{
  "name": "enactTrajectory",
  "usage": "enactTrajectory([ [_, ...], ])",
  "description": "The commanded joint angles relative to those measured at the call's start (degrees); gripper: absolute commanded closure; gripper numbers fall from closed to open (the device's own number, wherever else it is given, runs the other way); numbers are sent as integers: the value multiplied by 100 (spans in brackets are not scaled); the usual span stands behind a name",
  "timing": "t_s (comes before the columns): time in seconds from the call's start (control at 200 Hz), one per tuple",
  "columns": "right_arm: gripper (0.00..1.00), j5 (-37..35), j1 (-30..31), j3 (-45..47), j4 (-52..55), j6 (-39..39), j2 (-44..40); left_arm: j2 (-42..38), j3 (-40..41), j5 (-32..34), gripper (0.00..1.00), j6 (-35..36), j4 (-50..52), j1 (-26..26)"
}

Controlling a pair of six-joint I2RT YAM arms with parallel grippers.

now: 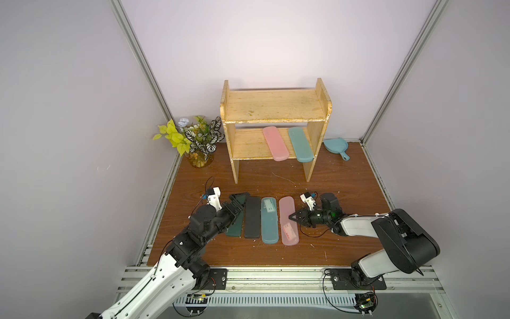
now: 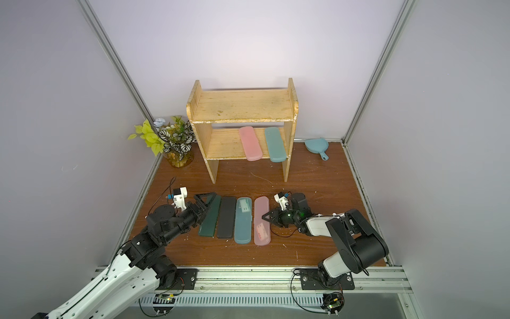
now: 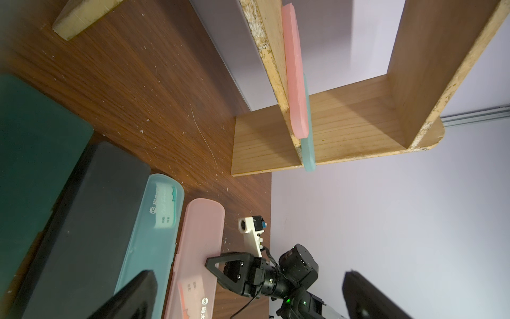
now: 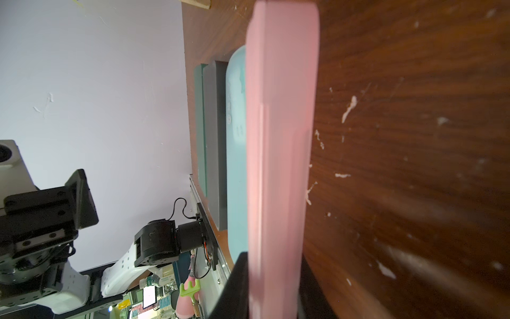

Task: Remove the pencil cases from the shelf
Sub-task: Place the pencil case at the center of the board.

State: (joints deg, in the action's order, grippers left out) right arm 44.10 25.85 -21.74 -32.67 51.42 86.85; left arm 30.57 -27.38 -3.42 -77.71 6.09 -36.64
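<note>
Right tool (image 1: 292, 217) clenched on the front pink case (image 1: 287, 204); left tool (image 1: 238, 203) released above the green case (image 1: 234, 227). Black case (image 1: 252, 218) and front teal case (image 1: 269, 223) lie between, near the worktop (image 1: 248, 254) front edge. Shelf (image 1: 273, 106) lower tier: rear pink case (image 1: 275, 143), rear teal case (image 1: 300, 144).

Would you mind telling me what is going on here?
Two arms are clearing pencil cases off the shelf. Four lie in a row on the table: green case, black case, teal case, pink case. The right gripper is shut on the pink case; the left gripper hangs open over the green case. A second pink case and second teal case sit on its lower tier.
</note>
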Motion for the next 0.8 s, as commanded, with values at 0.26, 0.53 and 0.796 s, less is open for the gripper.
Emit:
enactTrajectory([
  [0.26, 66, 233, -3, -137, -692, 317, 267, -42, -181, 121, 1, 50, 68, -30],
  [0.53, 45, -23, -1, -331, 160, -37, 136, -25, -163, 147, 1, 46, 43, -35],
  [0.796, 37, -760, -1, -699, 1850, -610, -292, -8, -102, 155, 1, 41, -43, -29],
])
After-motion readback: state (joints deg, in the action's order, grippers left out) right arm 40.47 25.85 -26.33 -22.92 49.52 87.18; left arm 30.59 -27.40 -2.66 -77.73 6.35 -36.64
